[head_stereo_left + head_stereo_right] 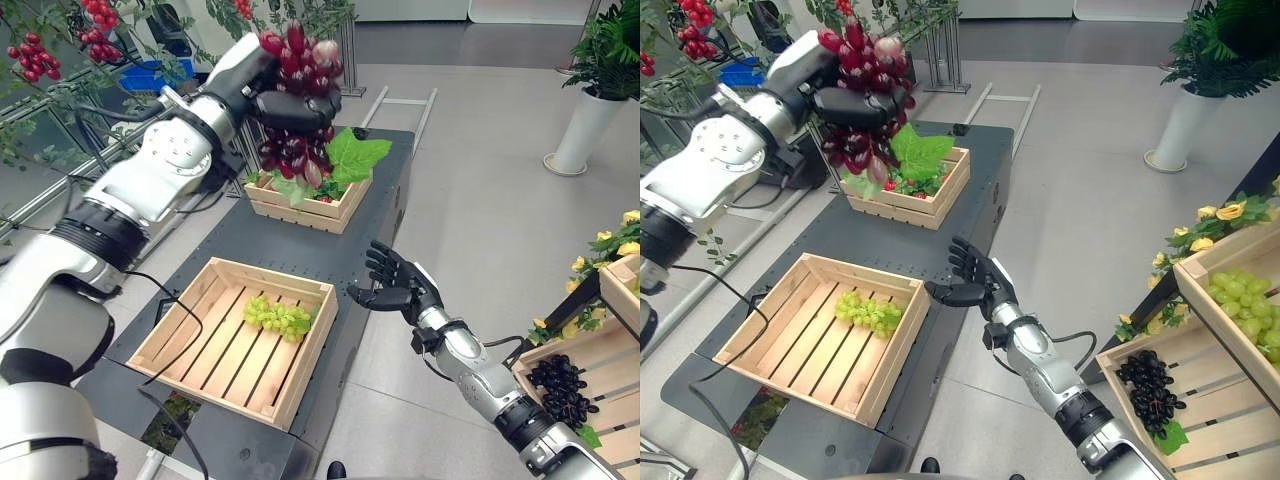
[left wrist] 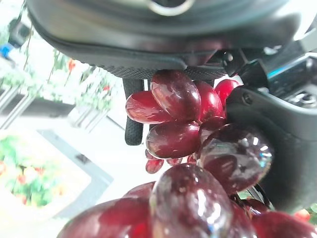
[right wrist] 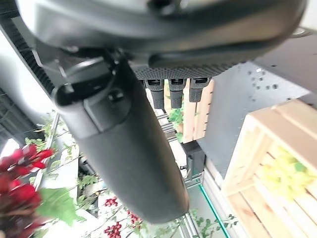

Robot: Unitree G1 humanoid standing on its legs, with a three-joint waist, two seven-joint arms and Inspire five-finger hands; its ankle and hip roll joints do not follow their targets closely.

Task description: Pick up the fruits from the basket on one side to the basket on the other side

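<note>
Left hand (image 1: 290,108) grips red grape bunch (image 1: 298,100), hanging lengthwise above far crate (image 1: 305,205) at table's far edge; near crate (image 1: 234,338) with green grapes (image 1: 279,317) lies nearer. Right hand (image 1: 395,285) moving, fingers spread.

both head eyes look down from above onto the same table (image 1: 360,250) and two crates. each wrist camera peers along its own robot hand from very close.

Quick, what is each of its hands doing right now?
Left hand: closed around the red grapes, held up above the far crate.
Right hand: open, holding nothing.
</note>
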